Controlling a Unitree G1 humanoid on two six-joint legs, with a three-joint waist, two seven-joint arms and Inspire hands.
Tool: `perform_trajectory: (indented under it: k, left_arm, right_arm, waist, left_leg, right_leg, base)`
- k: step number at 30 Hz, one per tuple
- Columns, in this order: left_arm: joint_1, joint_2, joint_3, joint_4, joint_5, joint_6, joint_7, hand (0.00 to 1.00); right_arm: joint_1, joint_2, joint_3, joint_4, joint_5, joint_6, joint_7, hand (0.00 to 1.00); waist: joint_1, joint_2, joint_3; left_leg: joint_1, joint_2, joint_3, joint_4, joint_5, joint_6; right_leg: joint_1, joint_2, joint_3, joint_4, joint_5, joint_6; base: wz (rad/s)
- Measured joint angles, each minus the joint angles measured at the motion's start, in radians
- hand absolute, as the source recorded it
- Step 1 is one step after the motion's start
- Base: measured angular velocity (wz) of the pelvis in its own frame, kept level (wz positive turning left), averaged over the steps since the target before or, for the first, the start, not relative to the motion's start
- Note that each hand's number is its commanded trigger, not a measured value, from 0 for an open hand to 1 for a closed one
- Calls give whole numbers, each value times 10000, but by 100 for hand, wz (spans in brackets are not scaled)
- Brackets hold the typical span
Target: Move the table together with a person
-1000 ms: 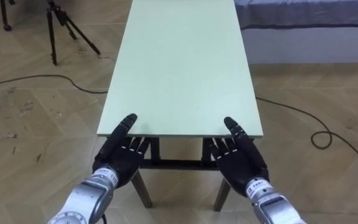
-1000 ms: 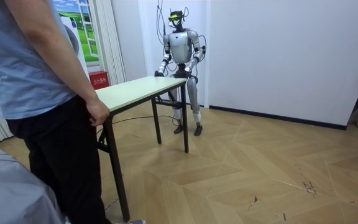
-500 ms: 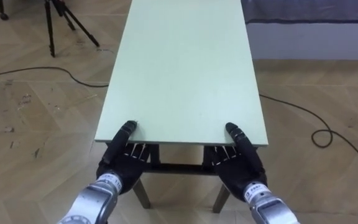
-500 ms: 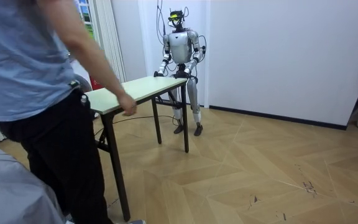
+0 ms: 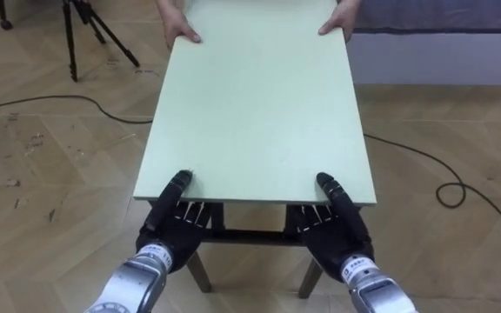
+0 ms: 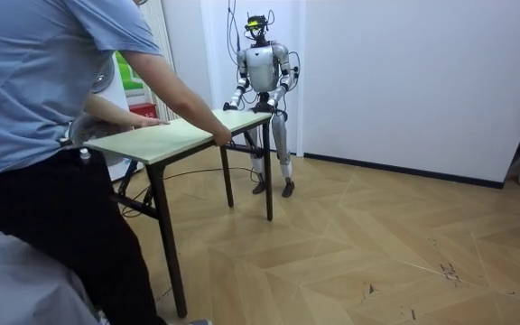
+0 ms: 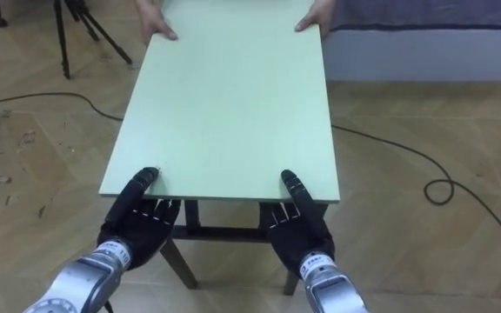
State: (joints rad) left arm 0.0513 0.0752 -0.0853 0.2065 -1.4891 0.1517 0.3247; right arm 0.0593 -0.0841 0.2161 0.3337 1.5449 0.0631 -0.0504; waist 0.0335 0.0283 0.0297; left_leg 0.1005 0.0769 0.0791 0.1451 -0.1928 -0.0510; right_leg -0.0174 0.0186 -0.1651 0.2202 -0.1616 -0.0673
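The table (image 5: 259, 104) stands between robot and person. The left hand (image 5: 170, 228) and right hand (image 5: 333, 230) each pinch its near edge, thumb on top and fingers underneath. The person's hands (image 5: 179, 29) grip the long sides. The lift should be even, keeping the top level and matching the person's pace.

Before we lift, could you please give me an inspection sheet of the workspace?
Surface: table, pale green top, standing on the wooden floor.
Job's things: the table only; a person grips its long sides.
Clutter: nothing seen on the top.
Hands: left hand and right hand at the near edge, thumbs on top, fingers beneath.
Cables: a dark cable on the floor left of the table, a second cable to its right.
Surroundings: tripod far left, bed far right, white wall behind the robot.
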Motion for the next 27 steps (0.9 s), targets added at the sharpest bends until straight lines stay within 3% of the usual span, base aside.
perform_trajectory:
  k: [14,23,27]
  left_arm:
    - [-105,-93,37,-34,238,-283,-834,100]
    - [-75,-114,51,-46,899,-278,-1409,100]
    - [213,-140,39,-830,972,-283,-1388,100]
  right_arm:
    - [-7,18,-31,-333,-132,-96,610,100]
    - [-9,-38,-29,-633,-19,-100,470,100]
    - [160,-230,7,-1596,59,-106,35,100]
  waist:
    - [-88,95,-71]
    - [100,105,-88]
    - [272,102,-88]
  left_leg:
    - [-1,-12,20,216,2,-1]
    - [-5,-16,99,192,2,-1]
    - [-41,-12,241,184,2,-1]
  right_leg:
    - [56,0,65,47,37,-4]
    - [-1,2,142,57,38,-5]
    - [-138,5,247,164,37,-5]
  base:
    - [0]
    - [-3]
    - [-8]
